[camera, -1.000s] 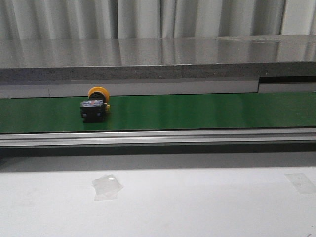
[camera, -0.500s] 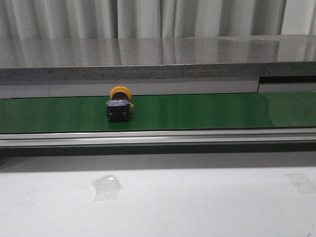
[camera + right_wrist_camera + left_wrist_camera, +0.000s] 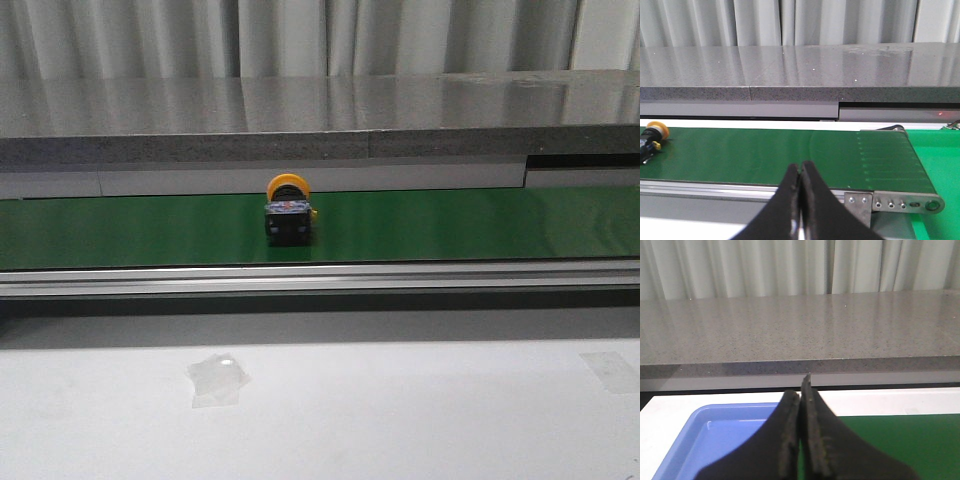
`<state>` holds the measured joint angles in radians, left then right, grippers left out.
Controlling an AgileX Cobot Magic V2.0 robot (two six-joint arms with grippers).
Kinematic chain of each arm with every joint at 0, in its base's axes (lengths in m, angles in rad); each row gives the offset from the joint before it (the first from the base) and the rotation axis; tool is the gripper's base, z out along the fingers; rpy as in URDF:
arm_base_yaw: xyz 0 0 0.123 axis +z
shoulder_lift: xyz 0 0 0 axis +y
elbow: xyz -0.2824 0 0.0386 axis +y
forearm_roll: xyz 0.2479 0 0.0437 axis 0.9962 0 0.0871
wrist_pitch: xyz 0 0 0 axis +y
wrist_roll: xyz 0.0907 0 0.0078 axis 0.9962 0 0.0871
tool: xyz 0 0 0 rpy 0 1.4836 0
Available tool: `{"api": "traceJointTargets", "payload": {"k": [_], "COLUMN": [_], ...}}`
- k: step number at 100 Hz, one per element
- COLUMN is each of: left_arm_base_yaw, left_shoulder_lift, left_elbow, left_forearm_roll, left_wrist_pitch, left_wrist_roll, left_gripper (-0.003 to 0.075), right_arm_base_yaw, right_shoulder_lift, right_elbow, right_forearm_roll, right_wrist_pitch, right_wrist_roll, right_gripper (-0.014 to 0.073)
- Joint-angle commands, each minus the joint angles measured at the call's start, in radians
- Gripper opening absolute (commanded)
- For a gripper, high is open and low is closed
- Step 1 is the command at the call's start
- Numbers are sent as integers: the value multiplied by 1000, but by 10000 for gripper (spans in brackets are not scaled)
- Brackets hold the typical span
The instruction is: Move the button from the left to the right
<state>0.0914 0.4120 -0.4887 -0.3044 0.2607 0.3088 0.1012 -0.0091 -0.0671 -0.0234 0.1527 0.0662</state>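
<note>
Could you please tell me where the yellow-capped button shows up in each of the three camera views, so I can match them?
Front view: the button sits on the green belt, left of centre.
Left wrist view: not in it; only the belt's corner, a blue tray and the shut left pincer.
Right wrist view: the button lies at the picture's edge, on the belt.
Shared landmark: the green belt.

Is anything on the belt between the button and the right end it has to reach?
Nothing visible. In the front view the button sits alone on the green belt, which runs bare to the right edge. The right wrist view shows the same bare stretch up to the end roller bracket.
</note>
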Motion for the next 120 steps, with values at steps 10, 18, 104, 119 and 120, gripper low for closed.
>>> {"api": "traceJointTargets", "payload": {"k": [10,18,104,119,120], "left_arm_base_yaw": [-7,-7,-7,-7,-7], "left_shoulder_lift": [4,4,4,4,4], "left_elbow": [-27,-27,-27,-27,-27], "left_forearm_roll": [-18,-18,-18,-18,-18], "left_wrist_pitch": [-81,-81,-81,-81,-81], "left_wrist_roll": [-9,-9,-9,-9,-9], "left_gripper": [-20,-20,-20,-20,-20], "right_arm_base_yaw": [3,3,3,3,3], "right_shoulder_lift": [111,183,965,983,984], "right_elbow": [-173,-248,-732,-732,-732], "right_forearm_roll": [-7,-7,92,92,92], "right_wrist_pitch": [44,100,346,307,303], "right_wrist_roll": [-5,-5,-6,-6,-6], "right_gripper": [-67,-67,467,648,650]}}
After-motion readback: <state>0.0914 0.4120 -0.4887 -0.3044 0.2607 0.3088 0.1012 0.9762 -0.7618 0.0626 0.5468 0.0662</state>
